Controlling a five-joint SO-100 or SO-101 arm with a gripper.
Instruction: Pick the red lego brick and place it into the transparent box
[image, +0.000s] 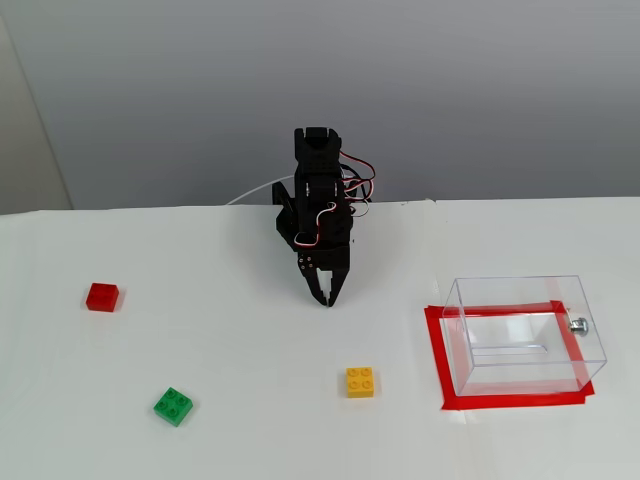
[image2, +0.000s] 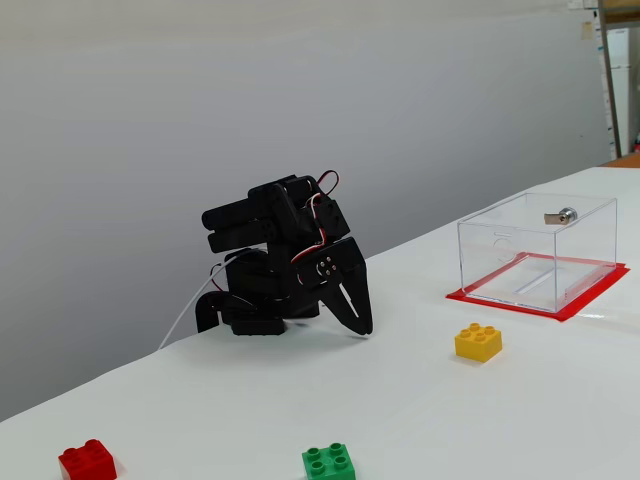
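Observation:
The red lego brick (image: 102, 297) lies on the white table at the far left; it also shows at the bottom left in the other fixed view (image2: 87, 461). The transparent box (image: 523, 332) stands at the right inside a red tape rectangle, with a silver knob on its right wall, and it is empty (image2: 538, 250). My black gripper (image: 327, 297) is folded down at the table's middle back, its tips near the table (image2: 364, 328). Its jaws are together and hold nothing. It is far from the red brick and from the box.
A green brick (image: 174, 405) lies front left (image2: 329, 463). A yellow brick (image: 360, 382) lies in front of the gripper, left of the box (image2: 478, 342). Red tape (image: 515, 400) outlines the box. A grey wall stands behind the table.

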